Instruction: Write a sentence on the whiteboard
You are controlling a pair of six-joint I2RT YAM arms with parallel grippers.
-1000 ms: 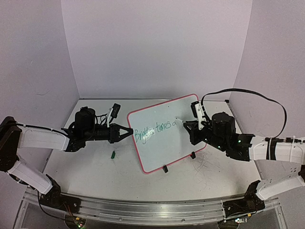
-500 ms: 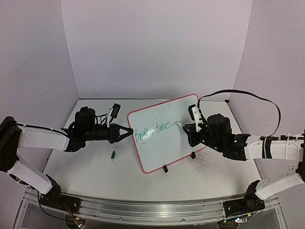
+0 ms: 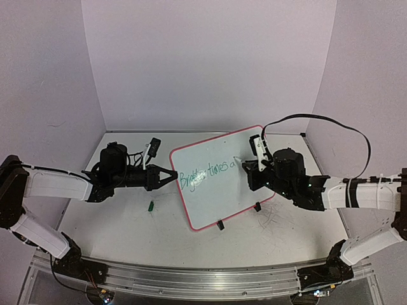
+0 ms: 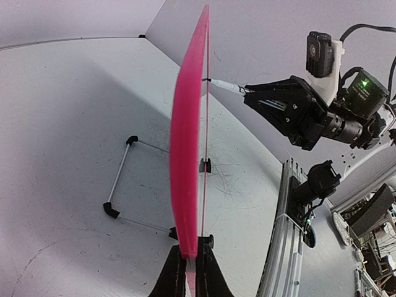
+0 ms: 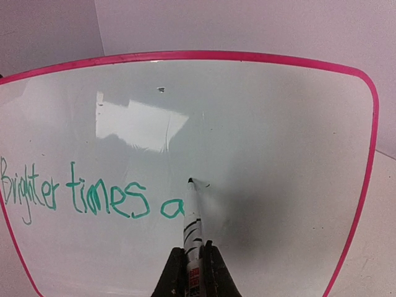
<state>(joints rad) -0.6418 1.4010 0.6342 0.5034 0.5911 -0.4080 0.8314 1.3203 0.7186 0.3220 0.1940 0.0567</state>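
The whiteboard (image 3: 219,190), white with a pink frame, stands tilted on the table. My left gripper (image 3: 172,173) is shut on its left edge; in the left wrist view the board (image 4: 185,142) shows edge-on, its frame pinched in that gripper (image 4: 189,269). The sentence (image 5: 80,195) in green reads "Brighter times a". My right gripper (image 5: 193,263) is shut on a white marker (image 5: 193,226). The marker's dark tip is at the board's surface just right of the "a". In the top view the right gripper (image 3: 249,166) is in front of the board's right half.
A small green cap (image 3: 151,205) lies on the table left of the board. Two black feet (image 3: 220,224) hold the board's lower edge, and a wire stand (image 4: 124,185) props it behind. Lilac walls close in three sides; an aluminium rail (image 3: 191,273) runs along the front.
The right arm has shifted slightly left and down, and the marker tip has stayed beside the "a". The left arm and the board have not moved.
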